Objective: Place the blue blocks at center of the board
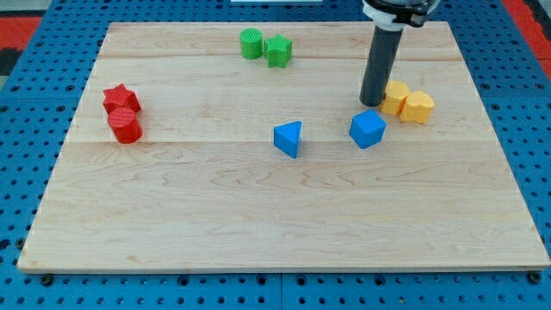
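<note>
A blue triangular block (288, 139) lies near the middle of the wooden board (258, 224). A blue cube-like block (368, 129) lies to its right. My tip (373, 103) stands just above the blue cube in the view, close to its upper edge, and just left of the yellow blocks. The rod rises to the view's top.
Two yellow blocks (396, 97) (418, 107) sit side by side right of the tip. A green cylinder (250, 43) and a green star (278, 51) sit at the top centre. A red star (120, 98) and a red cylinder (126, 126) sit at the left.
</note>
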